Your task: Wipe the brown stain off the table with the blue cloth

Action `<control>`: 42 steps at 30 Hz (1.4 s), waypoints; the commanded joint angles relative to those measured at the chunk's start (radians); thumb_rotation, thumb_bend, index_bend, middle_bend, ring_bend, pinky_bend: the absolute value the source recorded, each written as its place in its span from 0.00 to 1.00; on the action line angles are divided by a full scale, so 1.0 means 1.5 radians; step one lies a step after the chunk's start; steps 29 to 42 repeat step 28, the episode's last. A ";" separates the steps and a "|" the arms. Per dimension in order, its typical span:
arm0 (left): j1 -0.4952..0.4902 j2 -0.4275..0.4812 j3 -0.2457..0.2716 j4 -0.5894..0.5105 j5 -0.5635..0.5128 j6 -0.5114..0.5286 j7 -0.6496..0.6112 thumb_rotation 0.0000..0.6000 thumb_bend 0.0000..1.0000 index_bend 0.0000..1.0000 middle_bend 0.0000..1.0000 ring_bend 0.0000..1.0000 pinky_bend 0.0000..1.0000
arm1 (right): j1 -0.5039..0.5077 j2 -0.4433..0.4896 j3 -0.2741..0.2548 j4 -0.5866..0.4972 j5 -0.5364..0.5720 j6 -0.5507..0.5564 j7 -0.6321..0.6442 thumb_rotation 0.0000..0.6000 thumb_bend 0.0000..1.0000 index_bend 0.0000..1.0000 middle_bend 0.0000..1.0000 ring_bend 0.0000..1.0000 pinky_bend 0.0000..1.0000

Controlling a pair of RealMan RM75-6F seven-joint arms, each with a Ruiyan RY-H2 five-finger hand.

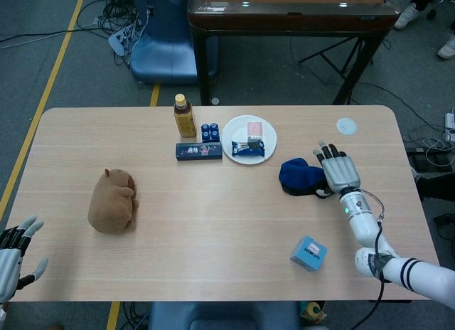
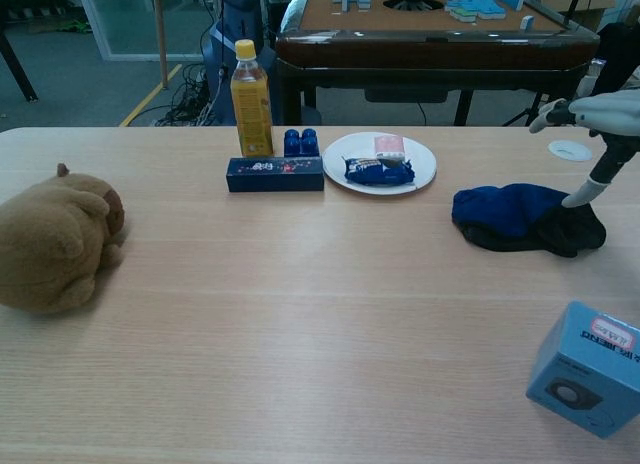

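The blue cloth lies bunched on the right part of the table, also in the chest view. My right hand is just right of it and raised, fingers spread and holding nothing; in the chest view the right hand hovers over the cloth's right end, one fingertip near the dark fold. My left hand hangs off the table's near left corner, fingers apart and empty. No brown stain shows on the wood in either view.
A brown plush animal lies at the left. A tea bottle, small blue cans, a dark box and a white plate of snacks stand at the back. A light blue box sits near the front right.
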State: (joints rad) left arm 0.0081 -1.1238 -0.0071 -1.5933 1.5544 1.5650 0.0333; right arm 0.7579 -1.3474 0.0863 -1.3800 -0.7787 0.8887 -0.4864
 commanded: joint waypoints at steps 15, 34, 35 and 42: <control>-0.023 -0.008 -0.015 0.001 -0.004 -0.014 0.002 1.00 0.27 0.17 0.10 0.14 0.13 | -0.246 0.187 -0.072 -0.220 -0.257 0.318 0.134 1.00 0.10 0.26 0.33 0.31 0.43; -0.034 -0.018 -0.017 -0.009 0.005 -0.014 0.012 1.00 0.27 0.17 0.10 0.14 0.13 | -0.356 0.170 -0.101 -0.223 -0.371 0.425 0.150 1.00 0.10 0.29 0.35 0.32 0.43; -0.034 -0.018 -0.017 -0.009 0.005 -0.014 0.012 1.00 0.27 0.17 0.10 0.14 0.13 | -0.356 0.170 -0.101 -0.223 -0.371 0.425 0.150 1.00 0.10 0.29 0.35 0.32 0.43; -0.034 -0.018 -0.017 -0.009 0.005 -0.014 0.012 1.00 0.27 0.17 0.10 0.14 0.13 | -0.356 0.170 -0.101 -0.223 -0.371 0.425 0.150 1.00 0.10 0.29 0.35 0.32 0.43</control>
